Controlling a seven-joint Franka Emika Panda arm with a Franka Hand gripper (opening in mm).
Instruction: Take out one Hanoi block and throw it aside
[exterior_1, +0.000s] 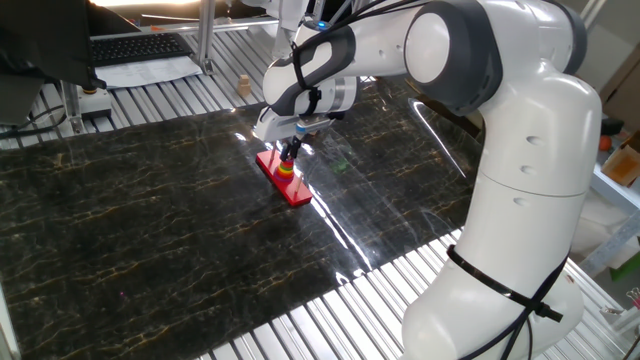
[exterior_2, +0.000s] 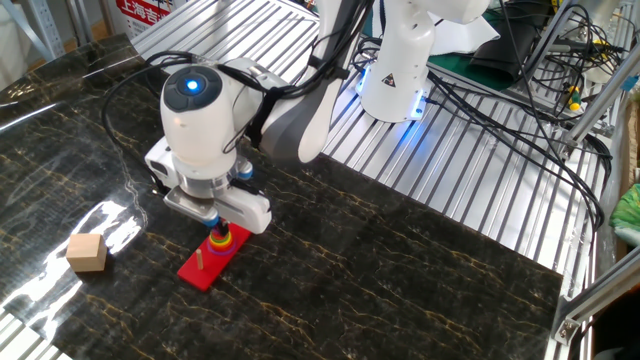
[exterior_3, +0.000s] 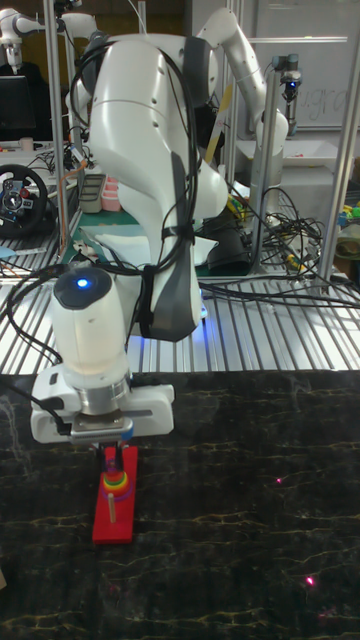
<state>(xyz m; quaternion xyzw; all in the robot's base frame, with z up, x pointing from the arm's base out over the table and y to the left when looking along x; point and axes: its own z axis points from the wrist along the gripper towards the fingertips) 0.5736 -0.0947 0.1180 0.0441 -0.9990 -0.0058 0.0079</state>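
My hand (exterior_3: 115, 456) hangs straight down over the ring stack (exterior_3: 116, 484), fingertips at its top, where the Hanoi block should sit; I'm clenched on it. The stack stands on its peg in the middle of the red base (exterior_2: 213, 258), on the dark surface (exterior_1: 150, 230). I judge this the grasping step: next, lift straight up the peg, then toss aside.

The tabletop (exterior_1: 150, 220) is black marble veined in gold-brown. On it lies a flat red base (exterior_3: 113, 518) carrying rainbow rings (exterior_3: 115, 484): green, yellow, orange, red. The arm (exterior_1: 520, 150) is white with grey joints and a blue light (exterior_2: 190, 84). A tan wooden cube (exterior_2: 87, 252) sits apart
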